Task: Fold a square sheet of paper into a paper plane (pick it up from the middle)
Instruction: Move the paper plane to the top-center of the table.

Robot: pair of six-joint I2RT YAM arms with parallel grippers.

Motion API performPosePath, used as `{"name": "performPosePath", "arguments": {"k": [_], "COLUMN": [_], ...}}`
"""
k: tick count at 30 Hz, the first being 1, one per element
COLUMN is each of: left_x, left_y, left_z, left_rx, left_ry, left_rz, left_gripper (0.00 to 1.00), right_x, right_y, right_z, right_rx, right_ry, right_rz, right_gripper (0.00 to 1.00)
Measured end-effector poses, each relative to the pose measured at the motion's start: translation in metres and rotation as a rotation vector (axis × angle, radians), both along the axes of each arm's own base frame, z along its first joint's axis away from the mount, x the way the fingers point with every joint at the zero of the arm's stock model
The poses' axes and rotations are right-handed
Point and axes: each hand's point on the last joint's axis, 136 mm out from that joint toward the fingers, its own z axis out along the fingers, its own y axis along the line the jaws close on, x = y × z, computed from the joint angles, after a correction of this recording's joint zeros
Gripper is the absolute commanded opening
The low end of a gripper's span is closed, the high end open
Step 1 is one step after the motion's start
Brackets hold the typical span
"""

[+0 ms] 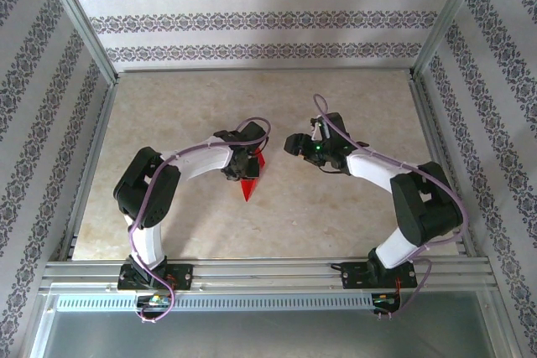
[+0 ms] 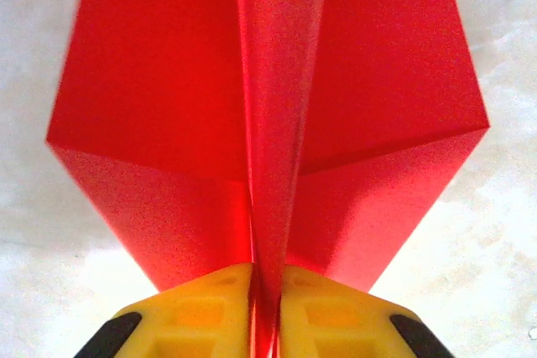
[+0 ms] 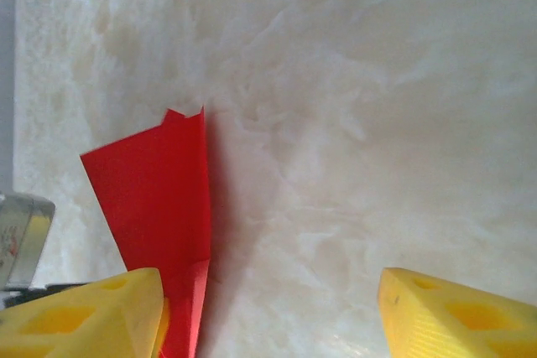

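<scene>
The paper plane (image 2: 268, 123) looks fully folded (only release remains, I judge); left gripper (image 2: 267, 308) pinches its ridge, right gripper (image 3: 268, 291) gapes empty.

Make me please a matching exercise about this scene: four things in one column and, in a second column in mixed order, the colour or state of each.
Column one
1. left gripper
2. right gripper
3. paper plane
4. table

Column two
A. pale, with a marbled pattern
B. open, its fingers wide apart
C. bright red, with a raised centre ridge
D. shut on the centre ridge of the red paper

Right pairs: 1-D, 2-B, 3-C, 4-A
</scene>
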Motion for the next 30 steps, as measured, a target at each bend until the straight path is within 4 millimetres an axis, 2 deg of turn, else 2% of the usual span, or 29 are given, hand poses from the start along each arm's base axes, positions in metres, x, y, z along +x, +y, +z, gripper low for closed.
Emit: {"name": "performPosePath", "arguments": {"k": [4,9,22,26,30], "left_x": [0.007,0.004,0.008,0.008,0.007], "left_y": [-0.004,-0.001,-0.004,-0.004,-0.003], "left_z": [-0.004,-0.012,-0.019,-0.018,-0.017], "left_rx": [0.008,0.027,0.038,0.040,0.048], "left_ry": [0.003,0.031,0.046,0.050,0.055], "left_rz": [-0.015,-0.016,-0.014,-0.013,-0.011], "left_gripper": [0.20,0.21,0.16,0.13,0.08], "right_x": [-0.002,-0.001,-0.001,-0.001,-0.001], "right_y": [-0.012,-0.020,-0.020,-0.021,-0.024], "right_z": [0.004,0.001,0.001,0.001,-0.001], "right_rx": [-0.057,-0.084,-0.088,-0.092,-0.117], "right_ry": [-0.030,-0.029,-0.028,-0.032,-0.043], "right_rz": [-0.018,-0.036,-0.036,-0.032,-0.030], "right_gripper": [0.73,0.73,0.75,0.82,0.97]}}
